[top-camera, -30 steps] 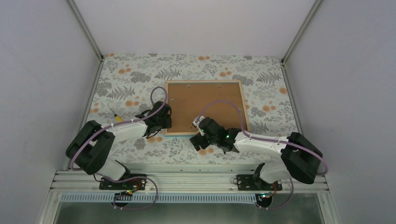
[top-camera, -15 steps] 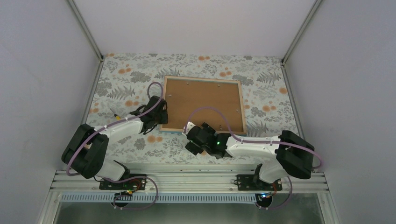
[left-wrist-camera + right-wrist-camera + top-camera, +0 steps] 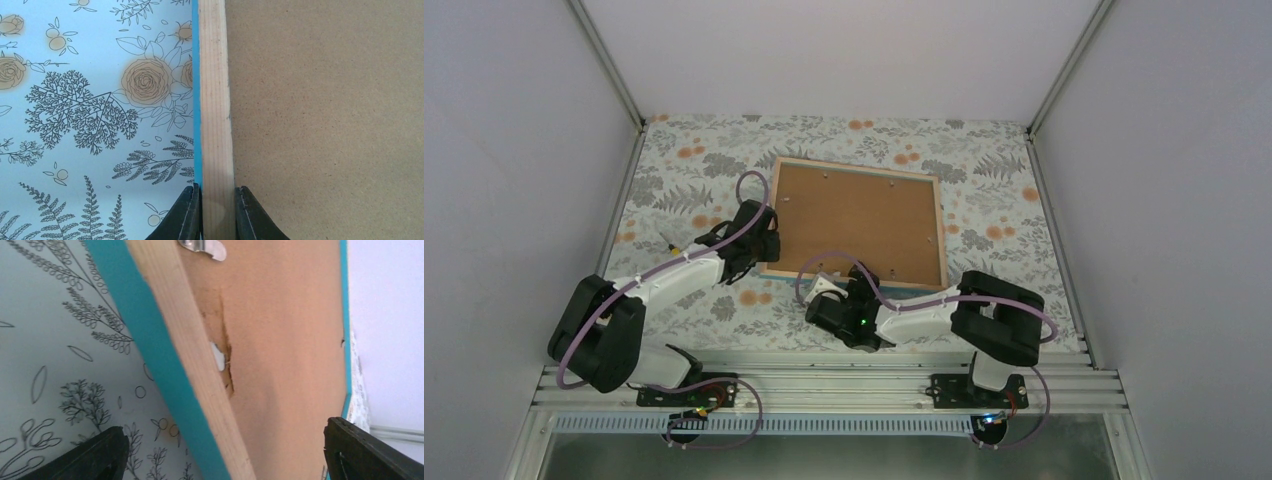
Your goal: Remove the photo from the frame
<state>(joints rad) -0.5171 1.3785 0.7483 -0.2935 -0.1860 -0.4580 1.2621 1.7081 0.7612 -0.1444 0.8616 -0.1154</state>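
Two end effectors on the face-down frame (image 3: pixel 214 100): the left end effector (image 3: pixel 217 214) pinches its wooden rim tight, the right end effector (image 3: pixel 227 455) gapes wide astride the near edge. The photo, unseen, presumably lies beneath the backing board (image 3: pixel 285 340). Best aim for the metal tab (image 3: pixel 217 356) just ahead, prying gently.

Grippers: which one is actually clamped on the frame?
The left gripper: its fingers pinch the wood rim of the frame from both sides. The right gripper stands wide open around the near rim, neither finger touching it.
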